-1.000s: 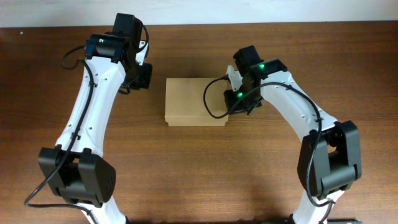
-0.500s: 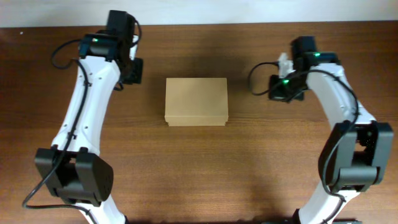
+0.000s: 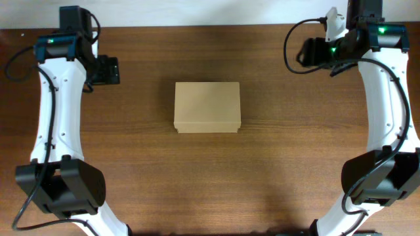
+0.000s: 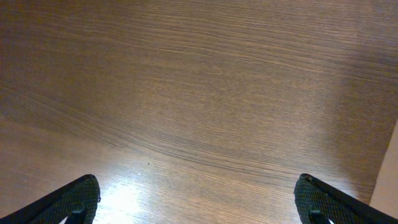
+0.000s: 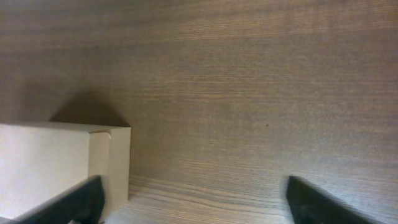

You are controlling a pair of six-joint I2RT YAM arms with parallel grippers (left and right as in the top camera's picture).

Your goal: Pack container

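The container [image 3: 207, 107] is a plain tan cardboard box with its lid down, lying flat in the middle of the wooden table. My left gripper [image 3: 113, 71] hangs well to its left and farther back, apart from it. In the left wrist view the left gripper [image 4: 198, 202] stands open over bare wood, with a sliver of the container [image 4: 389, 186] at the right edge. My right gripper [image 3: 307, 53] is off to the box's right at the back. The right wrist view has the right gripper [image 5: 196, 202] open and empty, and a corner of the container [image 5: 56, 158] at the lower left.
The brown wooden table [image 3: 210, 177] carries only the box. Its far edge meets a pale wall strip [image 3: 210, 12] just behind both grippers. Cables loop off both wrists.
Both arms have drawn away from the box's sides, outward and toward the back of the table. Both grippers have gone from shut to open. The box has not moved.
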